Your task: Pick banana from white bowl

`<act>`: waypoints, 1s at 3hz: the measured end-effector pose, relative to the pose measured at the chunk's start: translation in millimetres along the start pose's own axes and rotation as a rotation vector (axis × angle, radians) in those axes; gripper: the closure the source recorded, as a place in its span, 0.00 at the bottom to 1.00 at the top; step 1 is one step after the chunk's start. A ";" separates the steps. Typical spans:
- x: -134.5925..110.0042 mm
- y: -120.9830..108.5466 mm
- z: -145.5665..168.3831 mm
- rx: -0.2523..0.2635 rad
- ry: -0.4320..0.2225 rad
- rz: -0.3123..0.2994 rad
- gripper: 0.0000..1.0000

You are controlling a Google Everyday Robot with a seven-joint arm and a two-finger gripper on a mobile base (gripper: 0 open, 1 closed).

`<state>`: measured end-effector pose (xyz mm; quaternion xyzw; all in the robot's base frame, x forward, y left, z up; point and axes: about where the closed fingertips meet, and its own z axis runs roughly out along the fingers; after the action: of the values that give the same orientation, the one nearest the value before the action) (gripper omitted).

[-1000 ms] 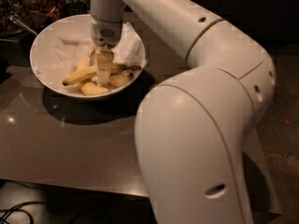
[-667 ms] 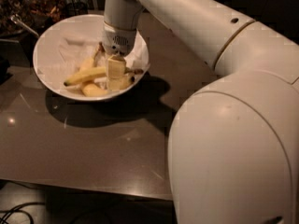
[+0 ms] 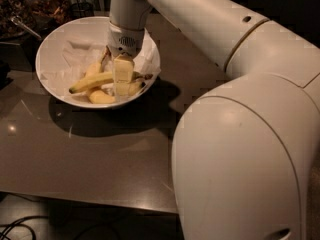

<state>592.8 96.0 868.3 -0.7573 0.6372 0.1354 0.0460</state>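
The white bowl [image 3: 55,44], lined with crumpled white paper, stands at the back left of the dark table. The long yellow banana [image 3: 92,81] lies across it, its tip pointing left. Shorter bananas lie beside it, one in front [image 3: 101,97] and one behind [image 3: 95,66]. My gripper [image 3: 122,79] reaches straight down into the bowl and sits right on the long banana's right half, hiding that part of it. My arm comes in from the upper right.
My arm's large white elbow [image 3: 240,159] fills the right and front of the view. A dark tray with a metal utensil [image 3: 22,26] sits behind the bowl at the far left. The table's front edge [image 3: 85,199] runs along the bottom, with cables [image 3: 20,229] below it.
The gripper has shifted slightly right inside the bowl and stays low over the bananas. The arm's elbow has swung to the right. The bananas have not visibly moved.
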 end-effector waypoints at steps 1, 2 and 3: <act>-14.4 -1.6 -11.3 0.062 0.023 -0.014 0.00; -32.6 0.1 -28.5 0.103 0.050 -0.034 0.00; -47.6 -5.6 -34.1 0.110 0.052 -0.055 0.00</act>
<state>596.1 134.1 912.9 -0.7742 0.6236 0.0793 0.0746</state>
